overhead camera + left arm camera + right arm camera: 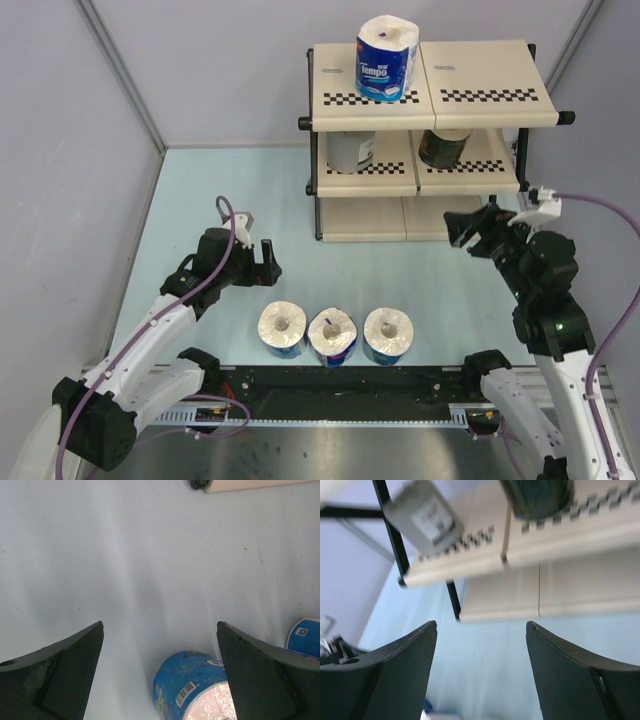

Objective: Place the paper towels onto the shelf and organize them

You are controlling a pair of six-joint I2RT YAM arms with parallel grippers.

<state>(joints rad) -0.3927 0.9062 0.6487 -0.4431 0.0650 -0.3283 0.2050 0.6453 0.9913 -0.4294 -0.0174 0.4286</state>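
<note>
The shelf [480, 95] stands at the back right. One blue-wrapped white roll [385, 60] stands on its top tier. A grey roll [350, 150] and a dark-wrapped roll [444, 147] sit on the middle tier, and both show in the right wrist view, the grey roll [424, 515] left of the dark roll [537, 495]. Three blue-wrapped rolls stand in a row near the front: left [282, 328], middle [332, 335], right [388, 334]. My left gripper [256, 262] is open and empty above and left of the row; the left roll [192, 687] shows between its fingers. My right gripper [468, 232] is open and empty before the shelf's bottom tier.
Grey partition walls enclose the table on the left, back and right. A black rail [340, 395] with the arm bases runs along the near edge. The shelf's black frame post [395, 545] stands at the left of the right wrist view.
</note>
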